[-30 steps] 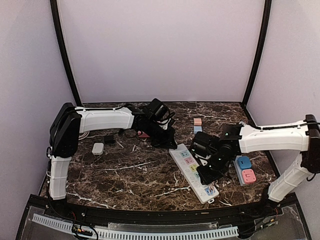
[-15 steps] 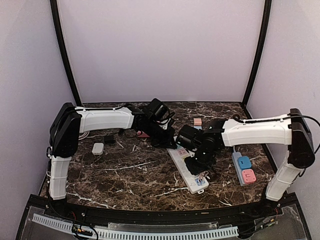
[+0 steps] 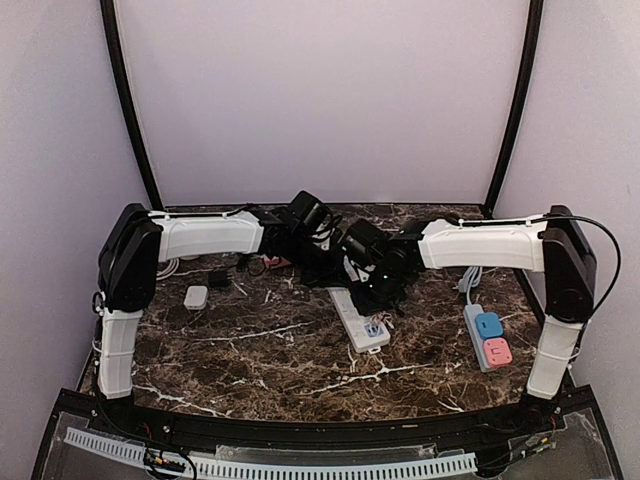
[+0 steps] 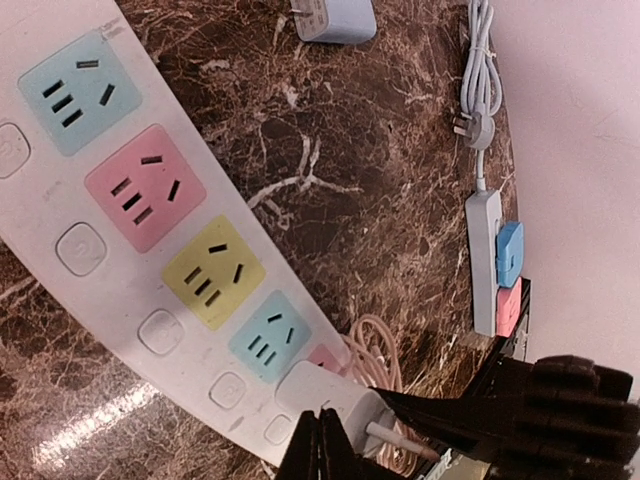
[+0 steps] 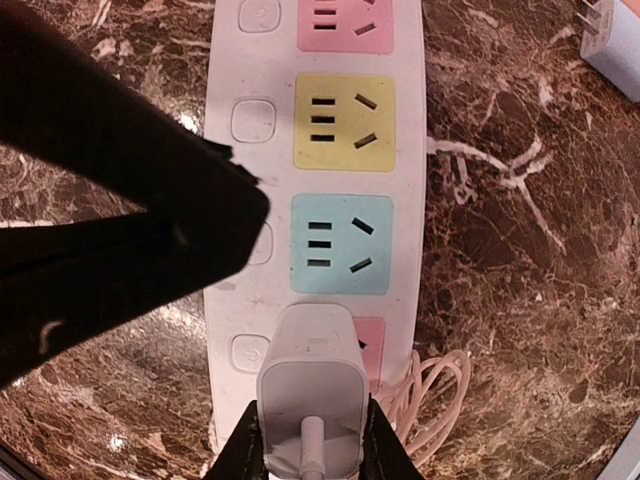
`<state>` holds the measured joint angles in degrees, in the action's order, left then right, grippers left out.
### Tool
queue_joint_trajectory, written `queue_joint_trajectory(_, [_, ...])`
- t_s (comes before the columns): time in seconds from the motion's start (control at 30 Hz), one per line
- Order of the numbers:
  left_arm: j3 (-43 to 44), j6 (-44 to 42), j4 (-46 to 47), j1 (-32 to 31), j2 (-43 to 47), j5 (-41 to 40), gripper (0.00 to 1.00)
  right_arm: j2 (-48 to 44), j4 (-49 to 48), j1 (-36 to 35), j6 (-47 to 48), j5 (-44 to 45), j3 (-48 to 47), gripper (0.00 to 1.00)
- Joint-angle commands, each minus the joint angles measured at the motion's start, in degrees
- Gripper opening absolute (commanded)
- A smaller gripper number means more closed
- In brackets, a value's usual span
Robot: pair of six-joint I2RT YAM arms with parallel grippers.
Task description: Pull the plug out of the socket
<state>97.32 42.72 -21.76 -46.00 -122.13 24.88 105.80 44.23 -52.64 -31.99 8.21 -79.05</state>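
Note:
A long white socket strip (image 3: 347,309) (image 4: 60,260) (image 5: 415,150) with pink, yellow and blue outlets lies mid-table. The white plug (image 5: 312,380) (image 4: 330,398) sits in the pink end outlet, a pinkish cable (image 5: 432,398) coiled beside it. My right gripper (image 5: 312,445) (image 3: 378,306) is shut on the plug, one finger on each side. My left gripper (image 4: 322,445) (image 3: 335,268) is shut with nothing between its fingers, its tips still short of the plug. I cannot tell whether they touch the strip.
A second short strip (image 3: 487,338) (image 4: 500,265) with blue and pink blocks lies at the right, its white cord (image 4: 478,70) behind it. A blue-grey charger (image 4: 335,18) (image 5: 612,40) lies past the strip. A white adapter (image 3: 196,296) and a black one (image 3: 217,277) lie left.
My right arm has swung left and towards the back, narrowing its jaws onto the plug. The socket strip has slid with it towards the left gripper. The left arm has barely moved.

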Motion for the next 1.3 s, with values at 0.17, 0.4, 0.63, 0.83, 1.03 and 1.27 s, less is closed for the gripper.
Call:
queue_joint_trajectory(0.17, [-1.5,6.1,6.9,0.7,-3.5,0.9,0.03,1.3,-6.0,0.8,2.2,-0.6,-2.6,0.23])
queue_joint_trajectory(0.4, [-3.2,8.7,9.4,0.8,-4.4,0.9,0.03,-0.1,-6.9,0.8,1.6,-0.4,-1.0,0.31])
queue_joint_trajectory(0.63, [-3.8,9.3,8.7,0.9,-5.5,0.4,0.02,0.5,-7.1,0.8,1.8,-0.3,-1.5,0.38])
queue_joint_trajectory(0.83, [-4.8,9.7,8.1,0.9,-5.9,0.1,0.02,0.6,-7.1,0.7,1.6,-0.2,-1.2,0.39])
queue_joint_trajectory(1.03, [-4.9,9.9,6.3,0.9,-6.4,-0.4,0.03,1.1,-6.9,0.5,1.9,-0.1,-0.1,0.36])
queue_joint_trajectory(1.27, [-4.8,9.9,4.8,0.9,-6.8,-1.0,0.02,1.4,-7.8,0.1,1.2,0.2,0.5,0.29])
